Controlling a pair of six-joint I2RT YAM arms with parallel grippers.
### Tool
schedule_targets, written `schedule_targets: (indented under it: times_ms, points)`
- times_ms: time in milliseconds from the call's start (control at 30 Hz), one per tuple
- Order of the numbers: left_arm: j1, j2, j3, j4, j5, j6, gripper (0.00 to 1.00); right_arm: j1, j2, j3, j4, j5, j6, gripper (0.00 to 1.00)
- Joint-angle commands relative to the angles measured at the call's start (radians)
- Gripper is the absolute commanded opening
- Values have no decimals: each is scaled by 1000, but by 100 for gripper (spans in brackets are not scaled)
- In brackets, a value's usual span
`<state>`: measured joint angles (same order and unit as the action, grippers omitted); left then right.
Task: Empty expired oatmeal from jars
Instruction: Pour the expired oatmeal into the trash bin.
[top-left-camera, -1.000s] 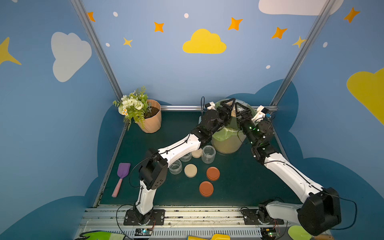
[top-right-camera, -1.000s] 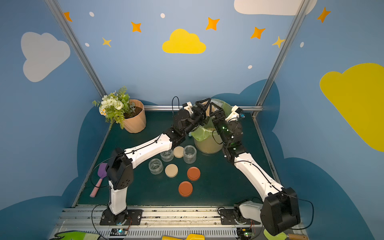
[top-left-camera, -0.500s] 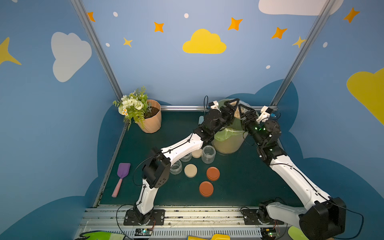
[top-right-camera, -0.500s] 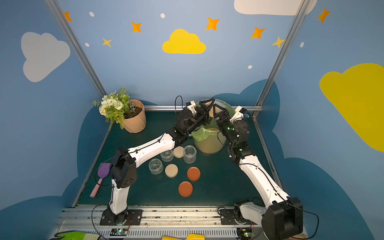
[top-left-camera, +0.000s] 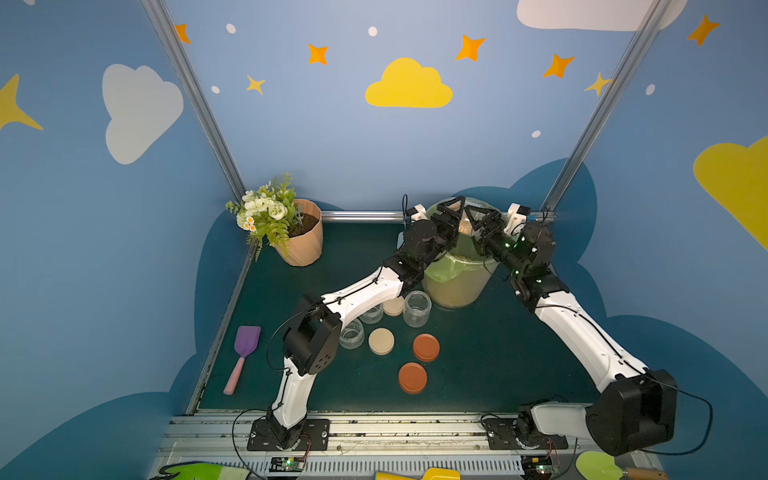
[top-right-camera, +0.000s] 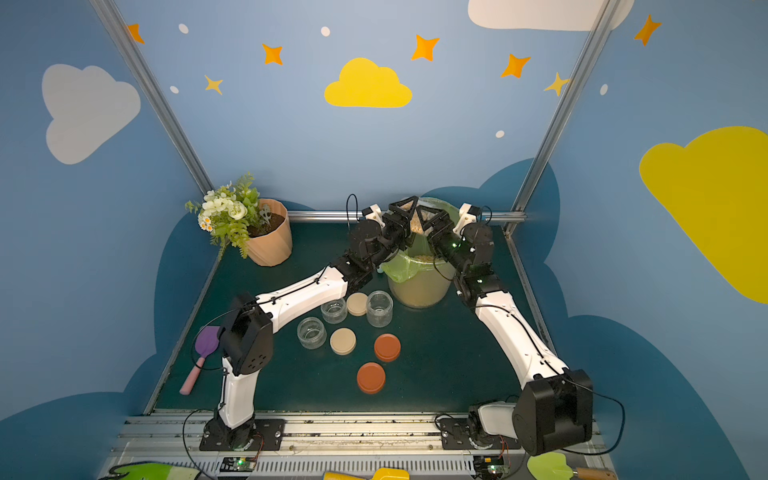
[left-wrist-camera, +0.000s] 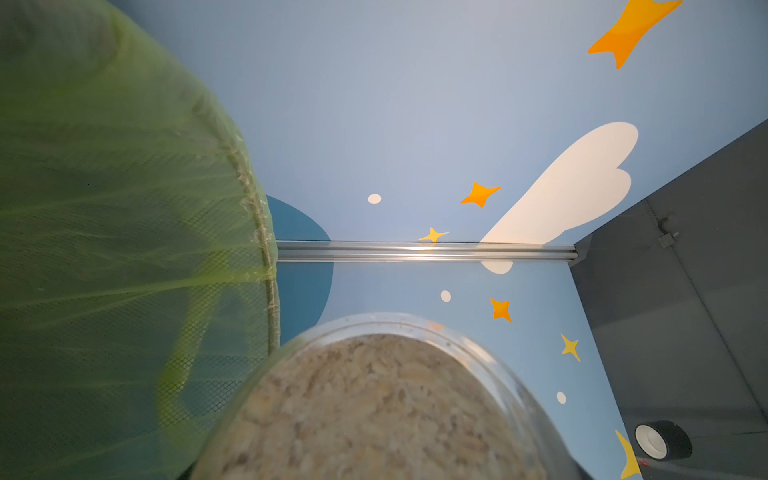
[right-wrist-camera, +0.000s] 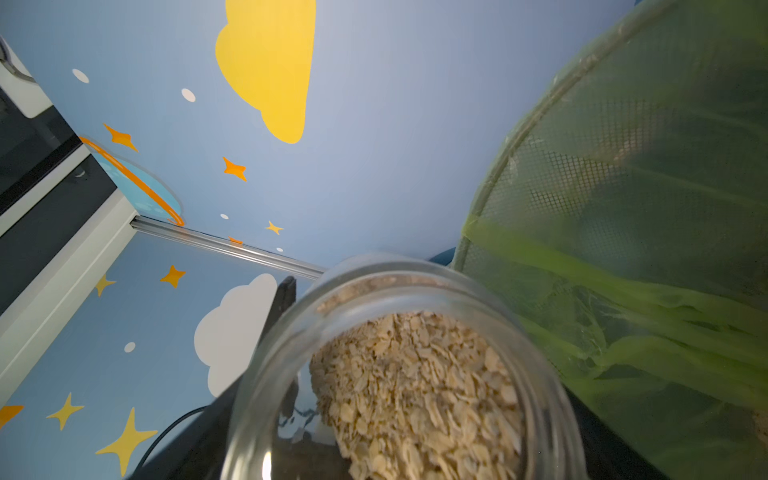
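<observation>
Entry: on the table (top-left-camera: 478, 374), the bin (top-left-camera: 457, 286) with its green liner stands near the far right corner. Both arms reach over it, I judge so that anything tipped lands in the liner. The left gripper (top-left-camera: 454, 212) and right gripper (top-left-camera: 481, 217) meet above the bin's mouth. In the right wrist view a dark finger (right-wrist-camera: 282, 307) lies along an open jar (right-wrist-camera: 399, 291), so I read the right as clamped on it. The left wrist view also shows a jar close up, but its fingers are hidden. I cannot tell its grip, nor whether it is the same jar. Three empty jars (top-left-camera: 417, 308) and four lids (top-left-camera: 426, 347) sit mid-table, clear of the pour. The oatmeal (right-wrist-camera: 415, 382) is inside the jar, not yet out.
</observation>
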<state>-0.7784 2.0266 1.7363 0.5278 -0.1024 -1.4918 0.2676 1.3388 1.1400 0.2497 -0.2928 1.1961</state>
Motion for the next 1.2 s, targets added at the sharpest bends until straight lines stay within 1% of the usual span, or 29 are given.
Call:
schedule_targets:
  times_ms: [0,100,267,400,800,967,1167]
  points:
    - [28,-62,2,73,-116,81,3,-48,29,100,-129,-36,-21,89]
    - [30,-50,23,64,-144,80,3,-61,67,117,-130,-91,-9,89]
    - [32,-34,64,52,-171,105,3,-64,102,141,-159,-118,-15,89]
    - [39,-35,78,49,-187,124,3,-72,98,166,-218,-101,-59,89]
    - [50,-34,78,49,-187,117,3,-121,125,279,-425,-80,-211,89]
    - [50,-36,78,47,-181,120,3,-156,136,261,-403,-106,-218,89]
    - [51,-30,76,48,-181,120,3,-181,153,307,-413,-181,-246,89]
